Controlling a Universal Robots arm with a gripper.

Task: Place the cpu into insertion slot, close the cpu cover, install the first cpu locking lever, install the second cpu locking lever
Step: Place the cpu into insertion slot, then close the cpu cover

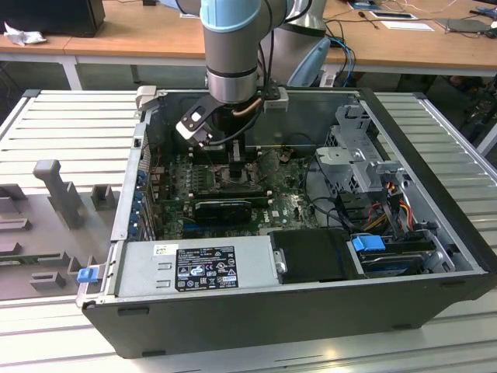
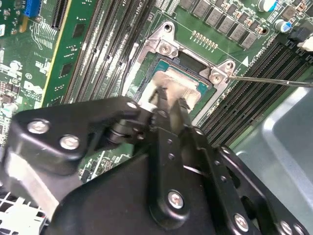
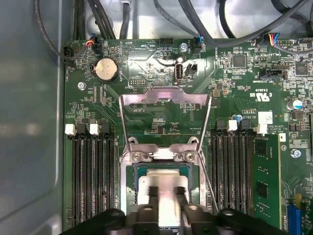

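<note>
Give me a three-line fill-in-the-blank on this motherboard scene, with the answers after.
1. The cpu cover is swung ___, off the insertion slot.
2. The circuit board beneath the gripper and cpu is ___.
3. Long black memory slots flank the insertion slot on ___ sides.
Missing words: open; green; both.

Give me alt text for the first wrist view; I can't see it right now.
The gripper is low over the cpu, which lies within the frame of the insertion slot on the green motherboard. The cpu cover is swung open, away from the slot, and black memory slots run along both sides.
</note>
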